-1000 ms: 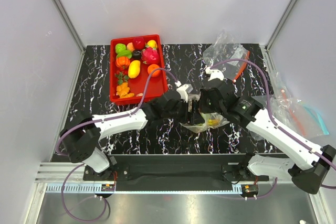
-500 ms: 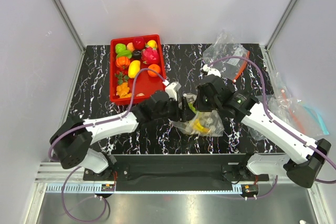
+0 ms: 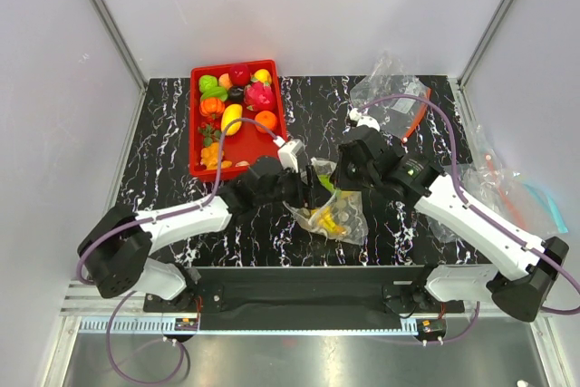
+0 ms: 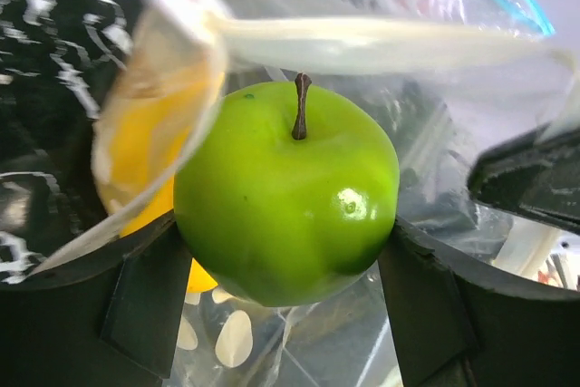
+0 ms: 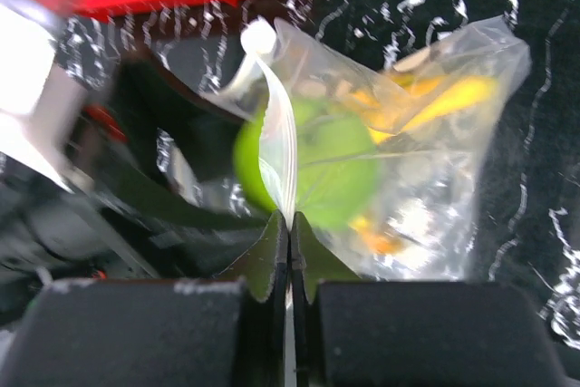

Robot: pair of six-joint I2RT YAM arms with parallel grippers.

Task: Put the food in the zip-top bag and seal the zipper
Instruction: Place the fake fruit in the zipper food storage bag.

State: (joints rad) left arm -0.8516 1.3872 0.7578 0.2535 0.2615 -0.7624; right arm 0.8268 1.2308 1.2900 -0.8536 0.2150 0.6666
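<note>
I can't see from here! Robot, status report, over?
Left gripper shut on green apple at bag mouth. Right gripper pinching bag rim. Yellow fruit inside. Nothing blocking, over.

A glossy green apple [image 4: 285,192] with a brown stem is shown between the black fingers [image 4: 145,301] of the left gripper [image 4: 285,310]; beyond them, yellow is seen through the clear, white-dotted zip-top bag [image 4: 163,124]; the table [image 3: 163,160] is marbled black and white; the tray [image 3: 194,133] is red.
</note>
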